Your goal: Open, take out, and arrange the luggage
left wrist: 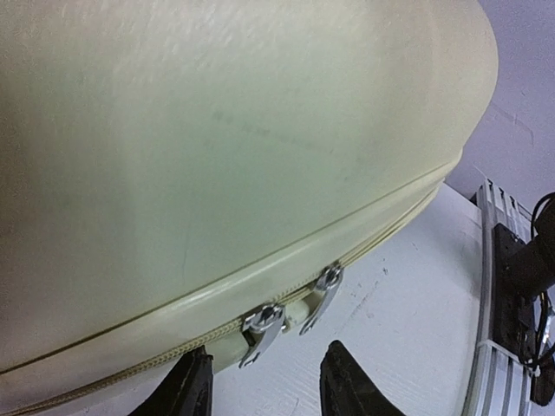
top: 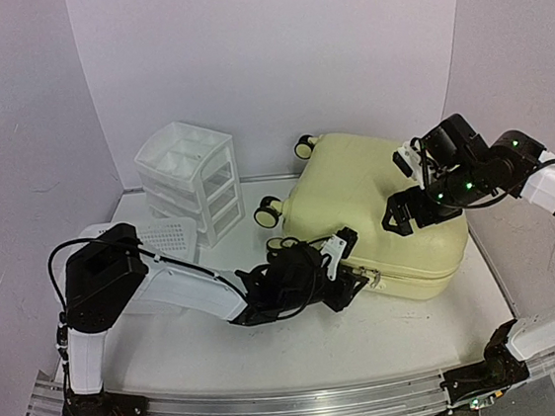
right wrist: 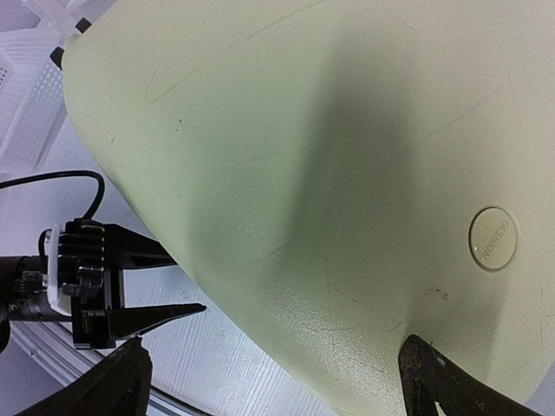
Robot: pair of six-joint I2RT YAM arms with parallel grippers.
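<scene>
- The top external view stands high at the near edge of the bench [top: 322, 347] and looks forward and down on all of it, from far.
- The left wrist view is low and very near the side seam of the luggage [left wrist: 217, 156], looking along the bench.
- The right wrist view looks down on the luggage's top shell, close.
- All three views share the luggage. The right wrist and top views also share the left tool [right wrist: 173, 282].

White drawer unit [top: 190, 177]; mesh basket [top: 167, 241]
</scene>
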